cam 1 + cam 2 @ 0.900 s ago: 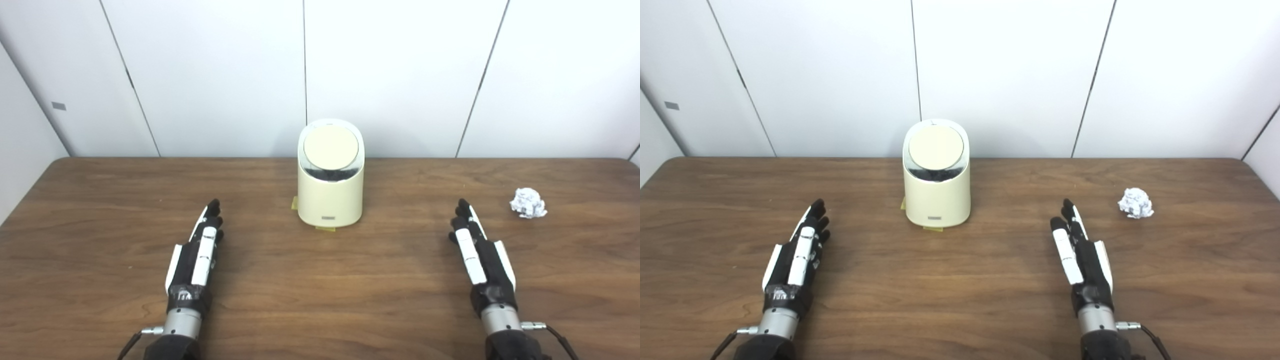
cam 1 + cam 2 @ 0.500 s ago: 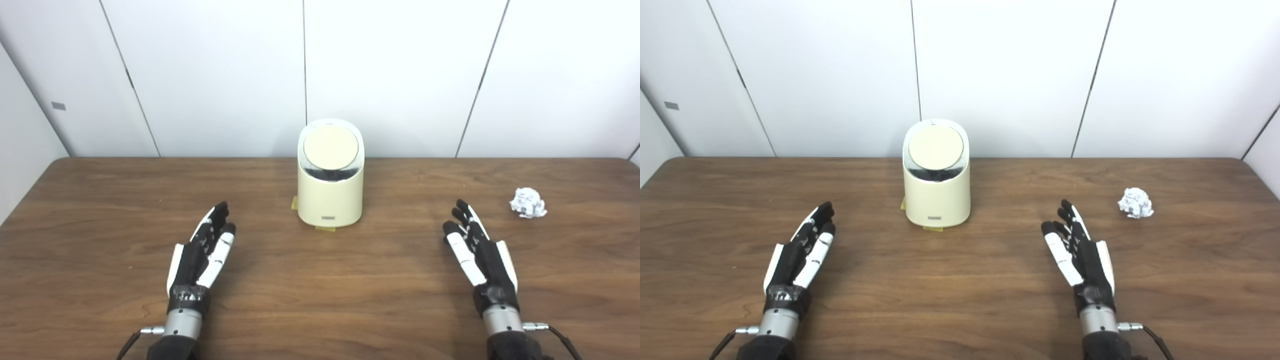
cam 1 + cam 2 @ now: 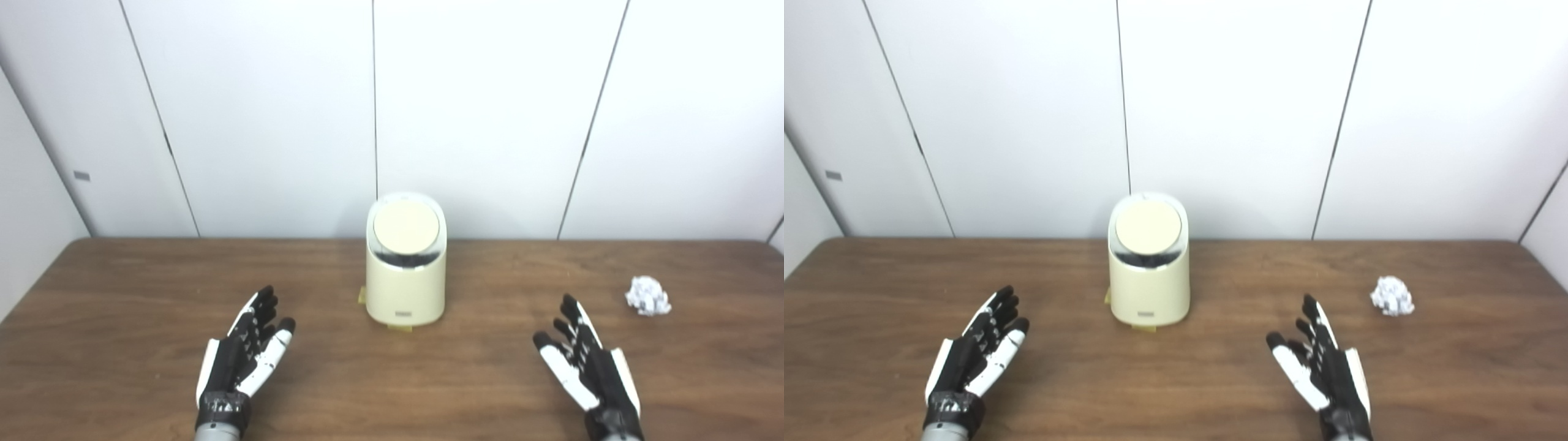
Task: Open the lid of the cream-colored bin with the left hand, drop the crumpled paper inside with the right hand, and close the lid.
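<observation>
The cream-colored bin (image 3: 405, 275) stands upright at the middle back of the brown table. Its round lid (image 3: 405, 225) sits closed on the slanted top, with a dark gap below it. A crumpled white paper ball (image 3: 647, 295) lies on the table at the right. My left hand (image 3: 245, 355) is open and empty, fingers spread, low over the table left of the bin. My right hand (image 3: 585, 367) is open and empty, fingers spread, between the bin and the paper and nearer to me. Neither hand touches anything.
The brown wooden table (image 3: 122, 294) runs the width of the view. White wall panels (image 3: 275, 122) stand right behind the bin. Small yellow tape pieces (image 3: 399, 326) show at the bin's base.
The camera has tilted up, so the whole scene sits lower in the picture. Both hands have turned from edge-on to palm partly up, with fingers spread wider.
</observation>
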{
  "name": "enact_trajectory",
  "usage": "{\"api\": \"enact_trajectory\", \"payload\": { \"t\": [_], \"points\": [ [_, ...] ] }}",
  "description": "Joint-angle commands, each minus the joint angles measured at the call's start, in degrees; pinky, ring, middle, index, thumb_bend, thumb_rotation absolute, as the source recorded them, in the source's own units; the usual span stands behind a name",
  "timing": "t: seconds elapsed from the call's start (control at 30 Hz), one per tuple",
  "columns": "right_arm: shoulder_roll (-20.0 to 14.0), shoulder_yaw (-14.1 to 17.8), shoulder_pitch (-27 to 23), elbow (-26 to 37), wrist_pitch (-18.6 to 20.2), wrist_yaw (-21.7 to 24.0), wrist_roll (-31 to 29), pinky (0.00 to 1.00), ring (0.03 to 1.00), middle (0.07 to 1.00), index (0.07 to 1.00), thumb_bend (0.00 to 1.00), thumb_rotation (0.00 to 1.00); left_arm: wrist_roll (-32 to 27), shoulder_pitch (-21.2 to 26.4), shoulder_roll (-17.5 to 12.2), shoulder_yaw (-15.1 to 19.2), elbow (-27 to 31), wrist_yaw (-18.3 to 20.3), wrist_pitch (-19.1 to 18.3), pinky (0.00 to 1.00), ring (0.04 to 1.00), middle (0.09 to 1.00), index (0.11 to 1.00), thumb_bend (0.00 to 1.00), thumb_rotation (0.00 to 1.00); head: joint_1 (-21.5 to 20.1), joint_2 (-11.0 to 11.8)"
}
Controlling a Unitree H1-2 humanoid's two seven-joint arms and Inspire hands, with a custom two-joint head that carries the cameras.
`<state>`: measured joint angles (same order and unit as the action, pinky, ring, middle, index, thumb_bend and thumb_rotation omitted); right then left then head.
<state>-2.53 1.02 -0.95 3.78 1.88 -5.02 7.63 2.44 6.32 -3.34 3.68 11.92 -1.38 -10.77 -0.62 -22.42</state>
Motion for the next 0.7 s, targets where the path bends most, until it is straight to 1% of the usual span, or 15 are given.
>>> {"api": "enact_trajectory", "payload": {
  "t": [0.0,0.1,0.2,0.3,0.43,0.5,0.6,0.67],
  "points": [
    [-0.31,0.19,-0.55,-2.00,-1.58,0.24,-0.45,0.82,0.925,0.959,0.975,0.54,0.64,1.60,5.13,-0.13,-0.66,1.88,-0.57,-0.13,0.91,0.901,0.897,0.909,0.71,0.37,0.05,0.33],
    [-0.59,0.34,-0.81,-3.12,-2.72,0.32,-0.81,0.81,0.920,0.955,0.977,0.54,0.66,2.66,9.64,-0.14,-1.13,1.19,-1.06,-1.12,0.88,0.883,0.885,0.902,0.71,0.34,0.13,0.48],
    [-0.75,0.47,-0.97,-3.27,-2.80,0.44,-1.08,0.80,0.919,0.953,0.982,0.53,0.66,4.00,13.59,-0.50,-1.68,0.31,-0.98,-2.62,0.86,0.879,0.878,0.895,0.73,0.32,0.27,0.33],
    [-0.98,0.42,-0.91,-3.40,-2.85,0.37,-0.54,0.80,0.916,0.950,0.985,0.53,0.68,5.10,17.54,-1.37,-2.62,-0.48,-0.08,-5.07,0.87,0.880,0.881,0.905,0.74,0.31,0.34,0.26],
    [-0.89,0.48,-0.84,-3.53,-2.77,0.64,-1.05,0.82,0.923,0.954,0.989,0.53,0.70,9.16,24.50,-3.40,-5.22,-4.05,0.73,-8.11,0.82,0.858,0.861,0.891,0.78,0.29,0.43,0.02],
    [-0.86,0.46,-0.87,-3.63,-2.67,0.64,-1.05,0.82,0.927,0.956,0.988,0.52,0.68,10.26,26.72,-4.20,-6.25,-5.38,1.00,-9.02,0.82,0.854,0.855,0.883,0.81,0.29,0.39,-0.18],
    [-0.76,0.41,-0.79,-3.36,-2.17,0.65,-0.98,0.81,0.925,0.958,0.988,0.53,0.69,12.81,30.57,-5.76,-8.46,-7.60,2.30,-10.78,0.80,0.844,0.850,0.878,0.83,0.30,0.41,-0.77],
    [-0.41,0.57,-0.69,-2.86,-1.52,0.58,-1.33,0.81,0.923,0.958,0.987,0.54,0.69,14.24,33.05,-6.71,-10.04,-9.40,3.47,-11.82,0.79,0.845,0.857,0.884,0.82,0.25,0.42,-1.18]
  ]
}}
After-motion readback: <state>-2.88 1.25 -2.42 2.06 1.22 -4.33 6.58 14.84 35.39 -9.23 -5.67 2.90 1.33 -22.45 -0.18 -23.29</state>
